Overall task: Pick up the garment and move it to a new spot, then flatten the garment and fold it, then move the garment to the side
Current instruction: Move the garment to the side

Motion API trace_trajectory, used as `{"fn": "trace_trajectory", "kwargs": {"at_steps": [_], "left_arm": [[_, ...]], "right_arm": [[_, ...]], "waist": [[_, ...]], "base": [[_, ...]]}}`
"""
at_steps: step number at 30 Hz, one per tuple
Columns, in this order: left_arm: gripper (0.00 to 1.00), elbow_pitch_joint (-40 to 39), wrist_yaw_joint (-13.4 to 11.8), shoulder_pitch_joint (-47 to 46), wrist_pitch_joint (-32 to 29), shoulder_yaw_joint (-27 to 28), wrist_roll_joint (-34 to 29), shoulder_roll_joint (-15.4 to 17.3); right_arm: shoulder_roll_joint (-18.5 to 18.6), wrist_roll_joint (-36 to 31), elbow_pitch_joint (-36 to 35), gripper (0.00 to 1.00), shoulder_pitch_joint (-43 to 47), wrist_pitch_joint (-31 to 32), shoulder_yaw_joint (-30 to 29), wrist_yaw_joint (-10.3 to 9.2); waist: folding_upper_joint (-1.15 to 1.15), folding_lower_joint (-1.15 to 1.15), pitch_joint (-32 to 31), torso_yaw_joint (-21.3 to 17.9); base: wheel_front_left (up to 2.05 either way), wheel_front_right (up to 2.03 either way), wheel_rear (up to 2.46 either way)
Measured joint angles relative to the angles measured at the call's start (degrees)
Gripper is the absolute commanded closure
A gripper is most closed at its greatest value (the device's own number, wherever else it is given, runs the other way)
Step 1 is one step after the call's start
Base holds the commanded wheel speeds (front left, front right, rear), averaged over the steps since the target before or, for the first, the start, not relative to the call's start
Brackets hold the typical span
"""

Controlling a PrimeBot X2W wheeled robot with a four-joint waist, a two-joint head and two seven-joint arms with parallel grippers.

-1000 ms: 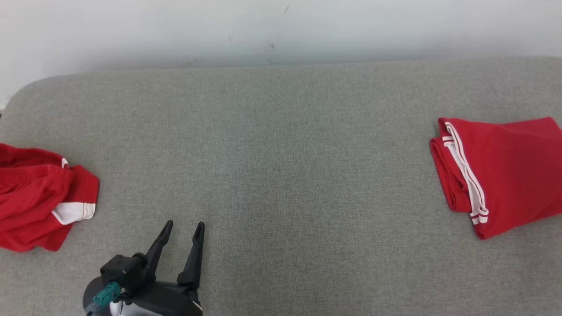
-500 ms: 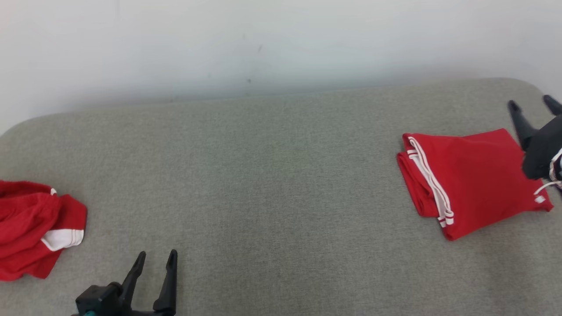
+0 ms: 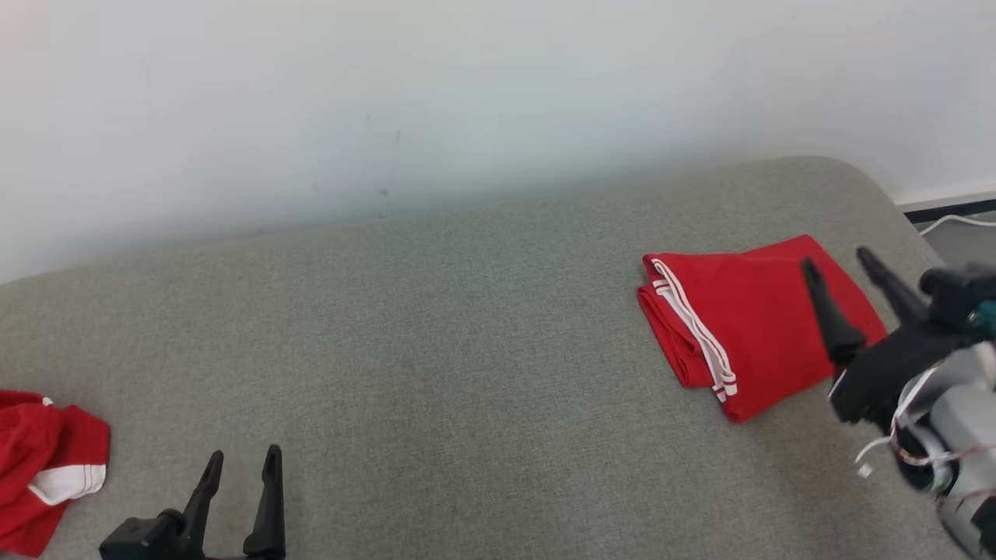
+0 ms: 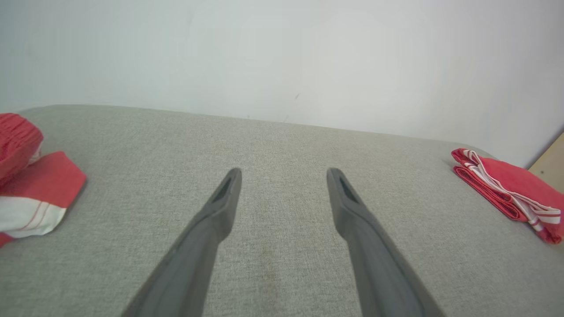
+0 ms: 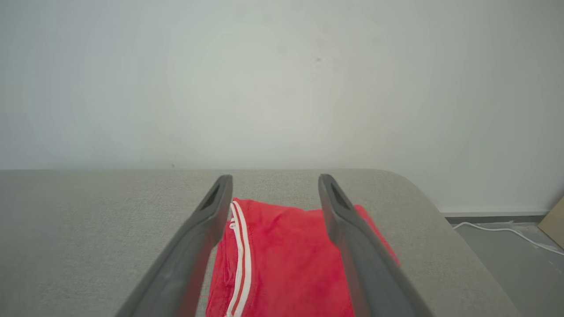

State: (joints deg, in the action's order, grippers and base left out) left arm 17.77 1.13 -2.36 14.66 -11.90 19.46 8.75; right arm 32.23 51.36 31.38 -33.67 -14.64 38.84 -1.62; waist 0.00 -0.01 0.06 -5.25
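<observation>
Risk, left end effector (image 3: 243,453): fingers spread with nothing between them, low over bare cloth at the near edge. There is little danger here, though a sweep to the left could drag the heap beside it.
Risk, crumpled red garment with a white band (image 3: 43,467): heaped at the left end and partly cut off by the picture edge. It is probably the piece not yet worked. Its layers are loose, so a pinch could catch a single ply and leave the rest trailing.
Risk, right end effector (image 3: 836,259): released and empty, above the right part of the folded piece. It is well clear of the cloth.
Risk, folded red garment with white stripes (image 3: 739,327): lies near the right end. If the fingers dip or close here, the fold could be pulled open or pushed off the end.
Risk, grey fabric-covered bench (image 3: 467,350): its rounded right corner is just behind the fold, so there is little margin.
Change, left end effector: lower in the head view, spread as before.
Change, right end effector: half a second ago it was at the picture's right edge. Now it is over the fold.
Change, garments: both have shifted left in the frame along with everything else, so the camera turned. Both seem unmoved.
</observation>
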Motion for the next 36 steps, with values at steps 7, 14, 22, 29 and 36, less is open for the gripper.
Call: {"fn": "trace_trajectory", "kwargs": {"at_steps": [7,14,22,29,36], "left_arm": [[0.0,-0.8,-0.9,1.3,0.0,1.0,0.0,0.1],[0.0,-1.9,-1.2,2.1,0.0,1.8,0.0,0.5],[0.0,-2.7,-2.2,2.2,0.0,2.1,-0.8,0.5],[0.0,-4.7,-3.0,2.4,0.0,3.2,-0.9,0.4],[0.0,-6.0,-3.6,3.4,0.0,4.1,-1.3,0.4]], "right_arm": [[-0.2,-0.3,-7.7,0.0,8.0,0.0,-2.5,-3.01],[0.2,-2.3,-14.7,0.0,16.7,0.0,-7.4,-4.68],[-1.0,-7.3,-18.9,0.0,22.5,0.0,-9.3,-5.45],[-3.8,-11.7,-21.6,0.0,27.7,0.0,-14.1,-5.52],[-6.9,-16.0,-22.4,0.0,28.8,0.0,-19.1,-5.52]], "waist": [[0.0,0.0,-0.4,-0.5],[0.01,0.0,-0.5,0.2],[0.01,0.01,-0.3,0.8],[0.01,0.01,0.1,1.4],[0.01,0.01,0.3,1.8]], "base": [[0.0,0.0,0.0],[0.0,0.0,0.0],[0.0,0.0,0.0],[0.0,0.0,0.0],[0.0,0.0,0.0]]}}
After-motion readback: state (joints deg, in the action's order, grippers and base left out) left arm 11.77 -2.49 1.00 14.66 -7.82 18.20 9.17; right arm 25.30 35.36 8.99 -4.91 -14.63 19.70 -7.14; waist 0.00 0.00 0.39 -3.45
